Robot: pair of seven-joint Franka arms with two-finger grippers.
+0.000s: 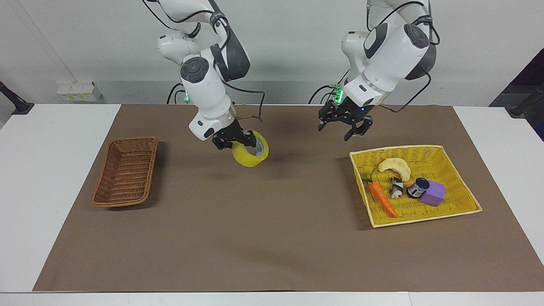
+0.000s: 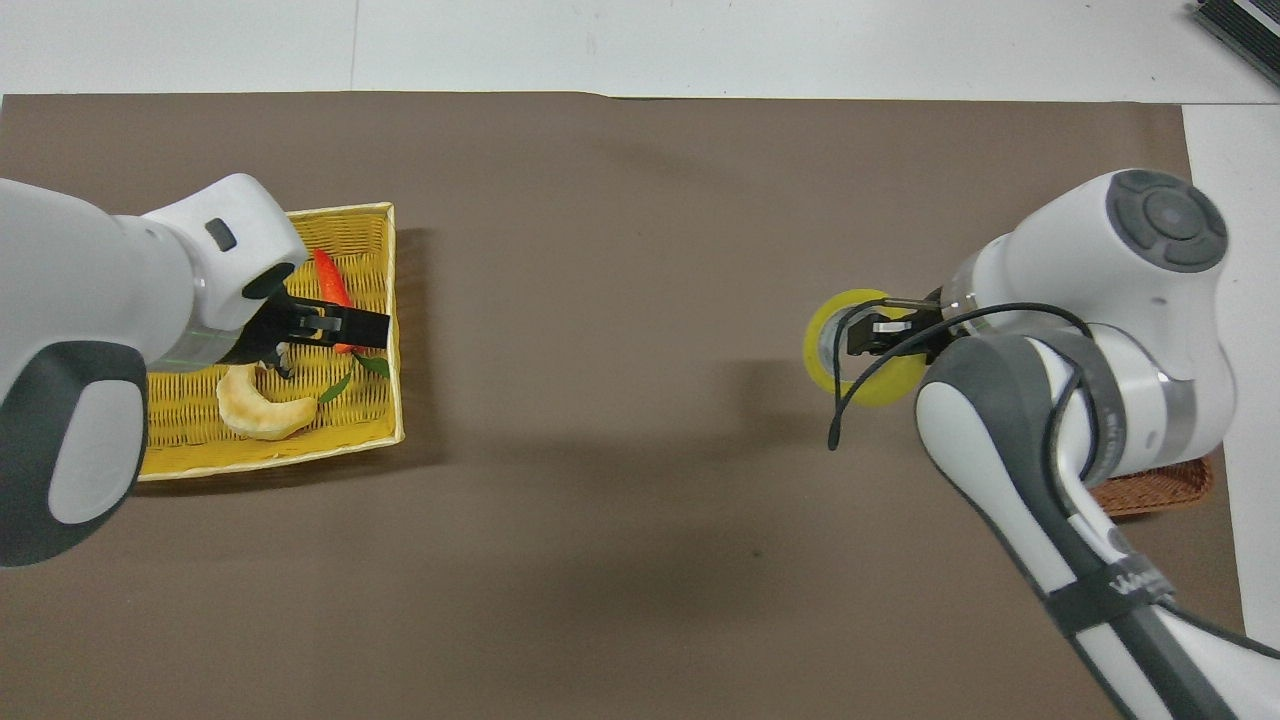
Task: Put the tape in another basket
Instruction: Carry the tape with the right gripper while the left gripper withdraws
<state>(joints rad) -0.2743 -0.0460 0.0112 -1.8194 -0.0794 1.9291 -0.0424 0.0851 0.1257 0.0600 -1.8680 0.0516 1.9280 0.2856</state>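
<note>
A robotics lab: two bench-mounted arms over a brown-matted white table, bare grey wall.

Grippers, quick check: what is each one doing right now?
Right gripper: shut on the tape, held up over the brown mat.
Left gripper: open, holding nothing, in the air by the yellow tray.

Brown basket: overhead, mostly hidden under right arm. Yellow tray: partly covered by left arm; purple block unseen there.
</note>
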